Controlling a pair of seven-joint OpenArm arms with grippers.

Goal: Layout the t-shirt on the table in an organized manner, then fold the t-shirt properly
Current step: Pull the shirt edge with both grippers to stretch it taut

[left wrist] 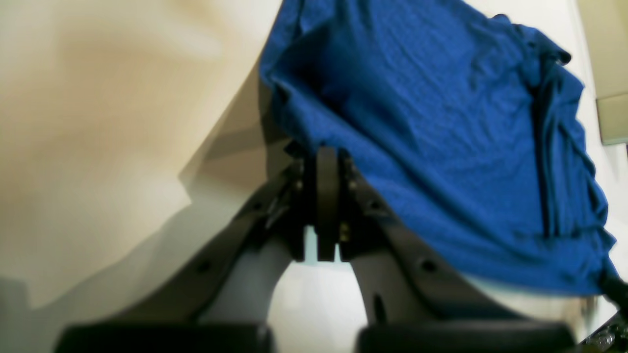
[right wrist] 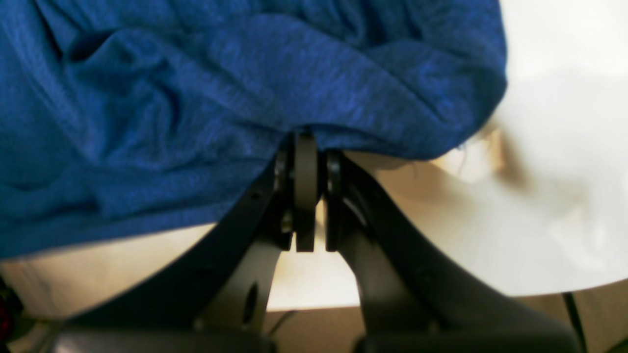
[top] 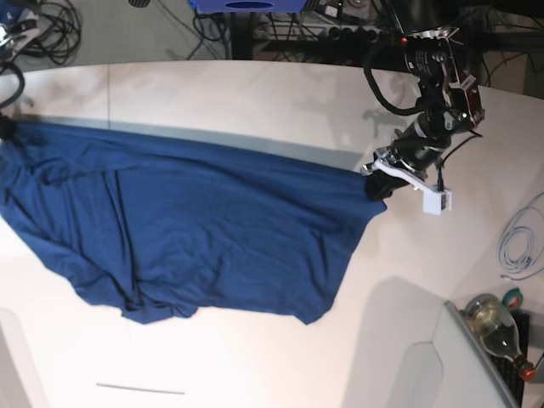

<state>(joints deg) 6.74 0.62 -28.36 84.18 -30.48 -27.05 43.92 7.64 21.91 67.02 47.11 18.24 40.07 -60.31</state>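
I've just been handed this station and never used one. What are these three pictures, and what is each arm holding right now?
It is a two-armed robot at a white table. The base view looks down from above; the other two are cameras mounted on each wrist, looking along its tool. A blue t-shirt is stretched between the arms. The left tool is shut on one edge of it, at the right in the base view. The right tool is also shut on the cloth; in the base view it sits at the far left edge, barely visible. A bottle lies at the lower right.
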